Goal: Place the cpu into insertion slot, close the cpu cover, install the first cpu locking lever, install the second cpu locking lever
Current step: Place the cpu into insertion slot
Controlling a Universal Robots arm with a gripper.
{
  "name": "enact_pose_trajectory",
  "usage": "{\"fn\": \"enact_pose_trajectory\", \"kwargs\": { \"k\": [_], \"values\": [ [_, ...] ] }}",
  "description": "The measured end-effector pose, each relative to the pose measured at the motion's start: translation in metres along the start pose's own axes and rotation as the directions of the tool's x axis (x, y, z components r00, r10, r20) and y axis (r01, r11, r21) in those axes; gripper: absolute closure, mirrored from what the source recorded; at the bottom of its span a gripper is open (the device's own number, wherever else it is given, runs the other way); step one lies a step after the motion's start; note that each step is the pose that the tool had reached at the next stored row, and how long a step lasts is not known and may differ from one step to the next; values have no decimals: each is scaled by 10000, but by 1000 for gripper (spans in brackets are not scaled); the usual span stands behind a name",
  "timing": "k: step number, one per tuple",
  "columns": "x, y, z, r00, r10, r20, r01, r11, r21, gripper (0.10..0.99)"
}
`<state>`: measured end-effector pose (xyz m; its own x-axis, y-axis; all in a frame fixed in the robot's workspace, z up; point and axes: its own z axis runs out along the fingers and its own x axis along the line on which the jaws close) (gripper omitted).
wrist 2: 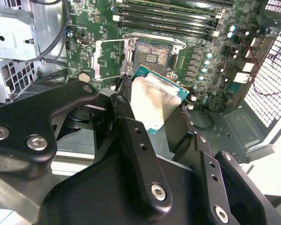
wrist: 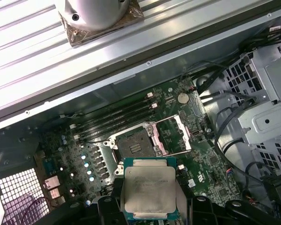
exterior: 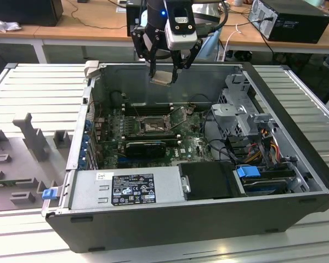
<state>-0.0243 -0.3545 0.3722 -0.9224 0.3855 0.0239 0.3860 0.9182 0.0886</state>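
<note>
Black fingers (exterior: 152, 66) with cpu (wrist: 147, 190) above motherboard (exterior: 194, 143)

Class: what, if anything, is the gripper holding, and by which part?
The gripper holds the cpu, clamped at two opposite edges.

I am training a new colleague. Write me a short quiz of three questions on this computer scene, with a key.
1. Fill in: the gripper is shut on the ____.
2. Choose: the cpu cover is A) swung open, B) closed flat, C) held by the gripper.
3. True or false: the insertion slot is already filled.
Key: 1 cpu; 2 A; 3 false.
</note>
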Motion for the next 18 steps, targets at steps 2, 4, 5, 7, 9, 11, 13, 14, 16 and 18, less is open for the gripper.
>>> {"fn": "enact_pose_trajectory", "kwargs": {
  "k": [2,4,5,7,9,11,13,14,16,18],
  "values": [
    [0,0,0,10000,14,1,-14,10000,0,561],
    [0,0,0,10000,30,3,-30,10000,-1,561],
    [0,0,0,10000,37,3,-37,10000,0,561],
    [0,0,0,10000,56,5,-56,10000,-1,561],
    [0,0,0,10000,76,7,-76,10000,-1,561],
    [0,0,0,10000,89,8,-89,10000,-2,561],
    [0,0,0,9999,105,9,-105,9999,-2,561],
    [0,0,0,9999,112,10,-112,9999,-3,561],
    [0,0,0,9999,138,13,-138,9999,-3,561],
    [0,0,0,9998,187,17,-187,9998,-4,561]
  ]
}}
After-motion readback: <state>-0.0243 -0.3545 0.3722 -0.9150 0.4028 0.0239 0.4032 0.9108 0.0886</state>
